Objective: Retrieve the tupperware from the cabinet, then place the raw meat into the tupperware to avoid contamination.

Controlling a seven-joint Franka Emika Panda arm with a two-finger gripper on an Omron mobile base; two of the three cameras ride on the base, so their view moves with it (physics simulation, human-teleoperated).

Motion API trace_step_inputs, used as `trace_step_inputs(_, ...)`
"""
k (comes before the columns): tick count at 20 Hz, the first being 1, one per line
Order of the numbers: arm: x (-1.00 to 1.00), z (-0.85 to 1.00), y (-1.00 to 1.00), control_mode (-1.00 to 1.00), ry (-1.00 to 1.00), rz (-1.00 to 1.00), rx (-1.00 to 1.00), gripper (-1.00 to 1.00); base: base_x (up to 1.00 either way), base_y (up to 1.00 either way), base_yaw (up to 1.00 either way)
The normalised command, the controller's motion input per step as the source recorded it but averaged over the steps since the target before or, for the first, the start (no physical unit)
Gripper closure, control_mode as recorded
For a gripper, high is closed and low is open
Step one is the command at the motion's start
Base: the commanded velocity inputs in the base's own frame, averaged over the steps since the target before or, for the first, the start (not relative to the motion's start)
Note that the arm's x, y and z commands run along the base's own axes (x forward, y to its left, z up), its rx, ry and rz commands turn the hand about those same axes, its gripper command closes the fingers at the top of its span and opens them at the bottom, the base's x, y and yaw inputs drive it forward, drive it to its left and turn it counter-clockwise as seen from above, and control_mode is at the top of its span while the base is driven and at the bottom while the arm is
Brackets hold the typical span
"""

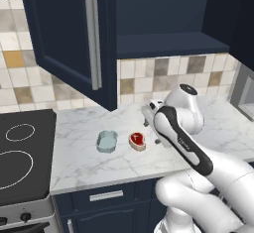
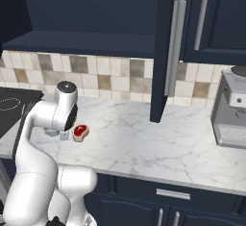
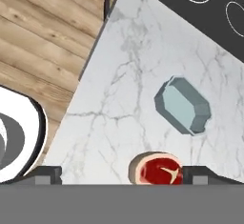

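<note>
Nearest to us in the hand view is the raw meat [image 3: 157, 168], lying flat on the marble counter [image 3: 124, 99] below the two dark fingertips [image 3: 47, 174], which stand spread wide and hold nothing. We judge the gripper [image 3: 123, 176] to be still above the steak and off to one side, with neither finger touching it.

Just beyond the meat sits the tupperware [image 3: 183, 105], already out on the counter and empty, close beside the steak but apart from it; in the left base view it lies just left of the meat [image 1: 137, 141]. Above and behind, the cabinet [image 1: 69, 38] door hangs open.

The risks we see come from the meat being so thin. If the fingers close too high, they may meet above it and come up empty; too low and they may scrape the stone. A closing push from one finger first could slide the slice sideways. The container [image 1: 107, 141] is only slightly wider than the steak, so an off-centre release may leave the meat draped on its rim, and a low carry could nudge the light tub toward the stove [image 1: 20, 152] at the left.
</note>
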Motion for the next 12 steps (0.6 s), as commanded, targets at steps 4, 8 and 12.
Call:
trace_step_inputs(4,0.02,0.0,-0.06,-1.0,0.03,0.24,-0.25,-1.0,0.0,0.0,0.0)
trace_step_inputs(8,-0.04,0.0,0.0,-1.0,-0.04,0.29,-0.22,-1.0,0.0,0.0,0.0)
trace_step_inputs(12,-0.12,-0.04,-0.05,-1.0,-0.12,0.37,-0.18,-1.0,0.0,0.0,0.0)
